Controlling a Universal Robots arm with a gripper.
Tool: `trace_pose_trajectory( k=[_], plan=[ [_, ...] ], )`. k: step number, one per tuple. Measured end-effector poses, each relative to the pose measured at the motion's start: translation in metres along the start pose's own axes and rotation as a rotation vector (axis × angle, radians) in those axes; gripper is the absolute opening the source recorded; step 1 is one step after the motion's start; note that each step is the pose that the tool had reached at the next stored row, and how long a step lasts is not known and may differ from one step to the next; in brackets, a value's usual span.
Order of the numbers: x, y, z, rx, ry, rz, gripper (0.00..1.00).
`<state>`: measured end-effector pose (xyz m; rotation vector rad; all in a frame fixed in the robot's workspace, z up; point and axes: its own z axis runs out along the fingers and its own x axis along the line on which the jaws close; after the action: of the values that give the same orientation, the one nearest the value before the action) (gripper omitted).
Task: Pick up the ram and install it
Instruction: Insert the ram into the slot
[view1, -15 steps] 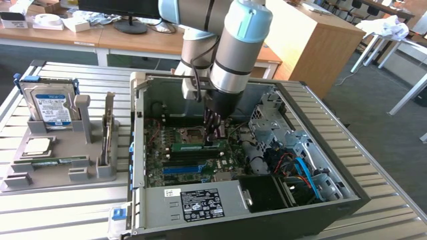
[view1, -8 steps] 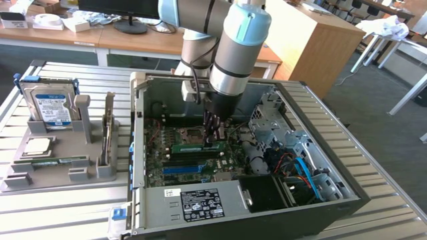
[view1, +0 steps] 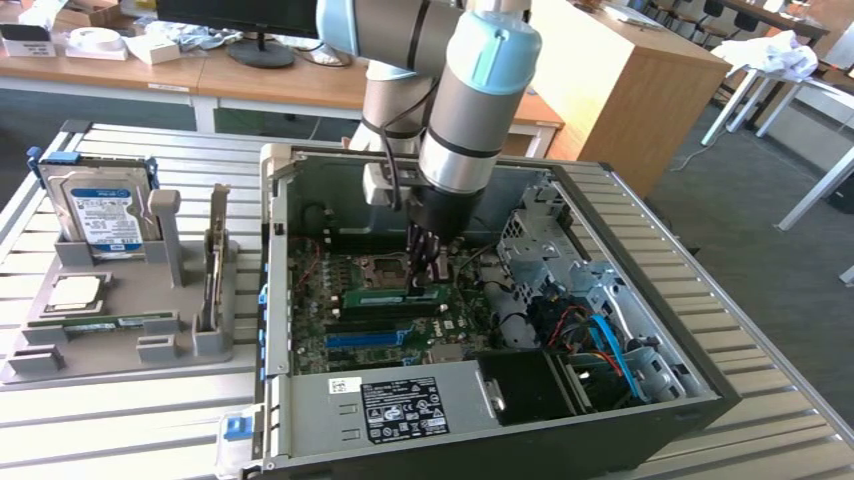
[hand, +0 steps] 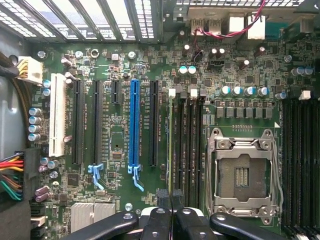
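Nearest the lens, the gripper (hand: 171, 196) hangs inside the open computer case (view1: 561, 452), jaws pressed together right at the top edge of the ram (view1: 396, 296); whether they pinch it cannot be told. The ram stands on edge in a motherboard (hand: 120, 65) slot, just beside the processor socket (view1: 378, 268), on its near side.

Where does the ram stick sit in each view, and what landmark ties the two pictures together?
Exterior view: the ram sits between the CPU socket and the blue expansion slot.
Wrist view: the ram is edge-on, with empty memory slots between it and the CPU socket.
Shared landmark: the blue expansion slot.
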<state>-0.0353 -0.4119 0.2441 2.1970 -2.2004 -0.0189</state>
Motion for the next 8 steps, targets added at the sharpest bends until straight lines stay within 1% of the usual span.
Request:
trace_pose_trajectory(
  k=[8],
  plan=[
    [-0.0013, 0.0, 0.0024, 0.0002, 0.0001, 0.001, 0.11]
  ],
)
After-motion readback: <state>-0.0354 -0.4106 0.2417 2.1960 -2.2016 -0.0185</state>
